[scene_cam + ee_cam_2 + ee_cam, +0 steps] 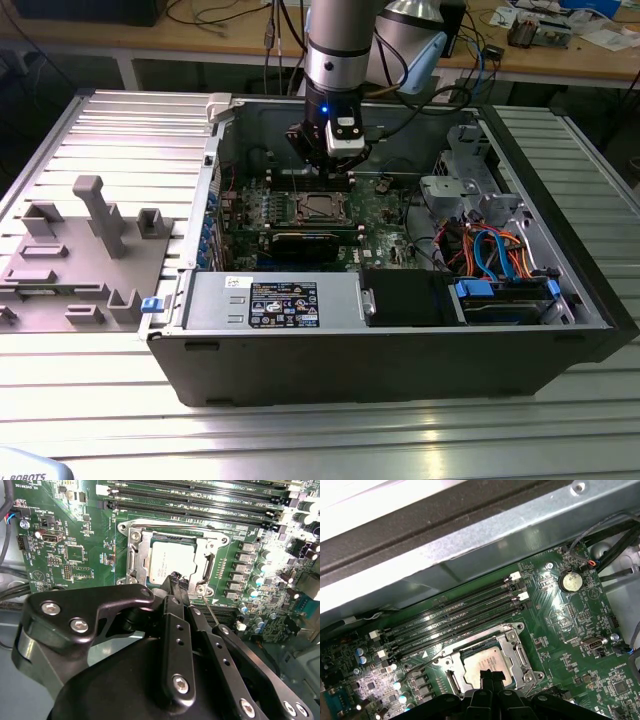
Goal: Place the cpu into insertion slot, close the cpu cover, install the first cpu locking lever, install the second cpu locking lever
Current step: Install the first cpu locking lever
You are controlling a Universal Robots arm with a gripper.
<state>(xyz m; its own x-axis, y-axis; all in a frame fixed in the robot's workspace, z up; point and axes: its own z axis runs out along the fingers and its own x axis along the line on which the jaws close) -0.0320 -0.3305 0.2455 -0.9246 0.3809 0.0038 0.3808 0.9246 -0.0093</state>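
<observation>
End effector, clenched, just above cpu seated in insertion slot, inside open computer case

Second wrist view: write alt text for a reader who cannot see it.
The black gripper looms in the foreground, its tip over the edge of the cpu, which sits framed by the silvery cpu cover. Long black memory slots cross the green circuit board beyond.
</observation>
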